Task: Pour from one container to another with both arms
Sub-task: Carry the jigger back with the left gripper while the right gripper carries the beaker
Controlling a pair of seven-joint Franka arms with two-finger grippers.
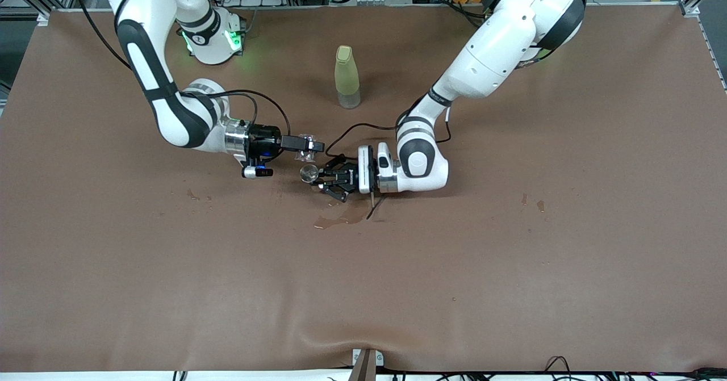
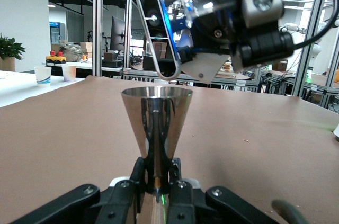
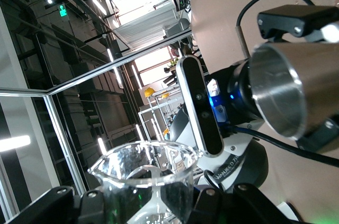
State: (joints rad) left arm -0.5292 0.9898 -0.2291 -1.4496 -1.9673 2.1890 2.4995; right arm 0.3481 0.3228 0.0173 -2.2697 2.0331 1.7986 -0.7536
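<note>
From the right arm's end inward, I see the right gripper (image 1: pixel 309 149) pinching a clear glass beaker (image 1: pixel 308 154), tipped on its side, mouth toward the left gripper (image 1: pixel 318 180). That one clamps a steel jigger (image 1: pixel 309 172) upright by its waist. The beaker's lip sits just above and beside the jigger's rim, so I judge that the pour depends on that small offset. A puddle (image 1: pixel 341 217) lies nearer the camera.

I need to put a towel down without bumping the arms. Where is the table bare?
Bare: the broad strip of table nearer the front camera than the puddle. Crowded: mid-table, where the left gripper holds a metal cup, the right gripper a clear beaker, near the bottle.
</note>
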